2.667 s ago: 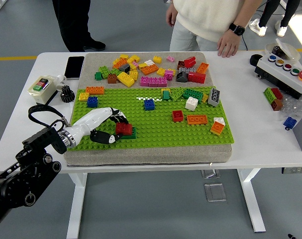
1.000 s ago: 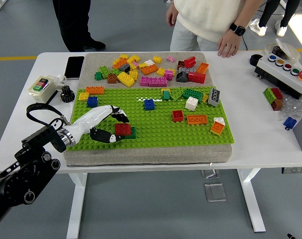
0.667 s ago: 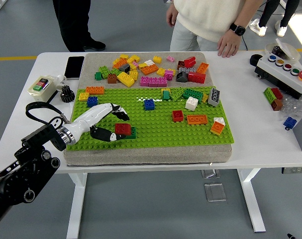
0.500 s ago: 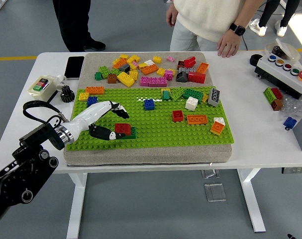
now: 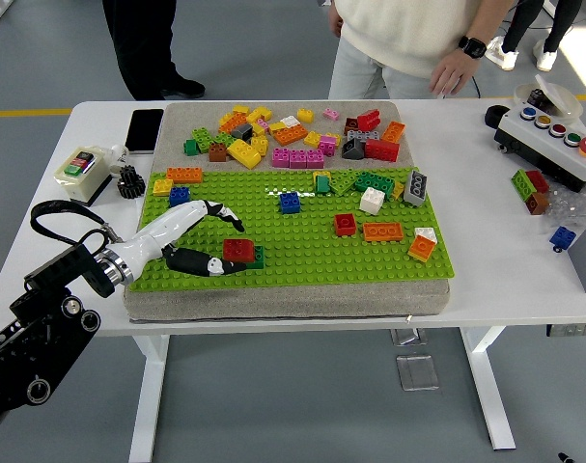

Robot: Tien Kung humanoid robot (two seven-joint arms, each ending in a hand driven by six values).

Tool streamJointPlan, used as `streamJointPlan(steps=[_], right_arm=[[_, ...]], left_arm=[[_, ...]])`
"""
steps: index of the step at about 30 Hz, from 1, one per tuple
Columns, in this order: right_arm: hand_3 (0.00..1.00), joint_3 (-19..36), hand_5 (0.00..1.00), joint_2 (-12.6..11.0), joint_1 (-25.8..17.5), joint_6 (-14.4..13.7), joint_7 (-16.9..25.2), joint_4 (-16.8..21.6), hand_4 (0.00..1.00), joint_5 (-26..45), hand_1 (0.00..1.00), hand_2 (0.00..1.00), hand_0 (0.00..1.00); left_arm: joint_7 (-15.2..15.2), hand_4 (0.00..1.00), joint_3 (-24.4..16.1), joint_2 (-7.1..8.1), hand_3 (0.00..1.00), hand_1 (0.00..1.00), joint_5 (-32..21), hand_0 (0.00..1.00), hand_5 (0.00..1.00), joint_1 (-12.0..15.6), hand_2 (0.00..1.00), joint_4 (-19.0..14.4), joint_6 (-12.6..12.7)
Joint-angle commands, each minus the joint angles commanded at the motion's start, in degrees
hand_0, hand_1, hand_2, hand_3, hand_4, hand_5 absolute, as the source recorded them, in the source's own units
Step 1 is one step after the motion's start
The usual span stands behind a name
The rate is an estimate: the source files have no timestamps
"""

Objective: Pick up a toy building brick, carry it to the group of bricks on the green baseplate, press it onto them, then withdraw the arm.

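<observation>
Left hand (image 5: pixel 198 236), white shell with black fingertips, sits low over the near-left part of the studded green plastic baseplate (image 5: pixel 302 260), fingers spread loose and holding nothing. Thumb tip looks like it's touching or just shy of the near-left edge of the small red studded brick (image 5: pixel 238 250), which is stacked on a darker green brick (image 5: pixel 257 258) just right of the fingertips. So the brick looks seated and what's left is pulling the arm out.

Stuff that could bite from here, imo: that thumb is so close it could drag the red brick sideways on the way out and pop it off if the studs aren't fully clicked. Hard glossy plastic, so nothing holds it but the stud fit. Also the baseplate rests on a thick beige cushiony pad (image 5: pixel 273 301) on the white tabletop (image 5: pixel 495 251), and soft backing may mean the press didn't seat properly.

Beyond the hand there's a blue brick (image 5: pixel 179 196), an orange flat one (image 5: pixel 184 175), and a loose multicoloured pile of bricks (image 5: pixel 293 135); a looping black cable (image 5: pixel 66 217) by the wrist could snag. A person's hand (image 5: pixel 455 69) hovers at the far edge.
</observation>
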Motion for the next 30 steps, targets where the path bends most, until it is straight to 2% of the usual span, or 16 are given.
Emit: streamJointPlan(steps=[2, 3, 8, 9, 30], right_arm=[[0.665, 0.0, 0.510, 0.0, 0.1, 0.0, 0.0, 0.0, 0.930, 0.0, 0.679, 0.728, 0.760], [0.665, 0.0, 0.510, 0.0, 0.1, -0.1, 0.0, 0.0, 0.930, 0.0, 0.679, 0.728, 0.758], [0.665, -0.1, 0.510, 0.0, 0.0, -0.1, -0.1, 0.0, 0.930, 0.1, 0.679, 0.728, 0.758], [0.663, -0.1, 0.510, 0.0, 0.0, -0.1, -0.1, 0.0, 0.930, 0.1, 0.679, 0.727, 0.758], [0.664, -0.5, 0.511, 0.1, 0.0, -0.2, -0.3, 0.0, 0.929, 0.2, 0.679, 0.728, 0.758]], left_arm=[[0.0, 0.998, -0.1, 0.02, 0.619, 0.804, 0.1, 0.872, 0.540, 0.0, 0.768, 0.1, -0.1], [0.0, 0.998, -0.1, 0.02, 0.614, 0.828, 0.1, 0.904, 0.591, 0.0, 0.787, 0.2, -0.1], [-0.1, 0.998, -0.2, 0.08, 0.614, 0.828, 0.7, 0.904, 0.591, 0.4, 0.787, 0.5, -0.4], [-0.1, 0.998, -0.2, 0.12, 0.611, 0.829, 0.7, 0.910, 0.616, 0.5, 0.790, 0.5, -0.4], [0.0, 0.998, 0.1, 0.04, 0.609, 0.827, 1.6, 0.913, 0.617, 1.3, 0.787, 1.6, -0.6]])
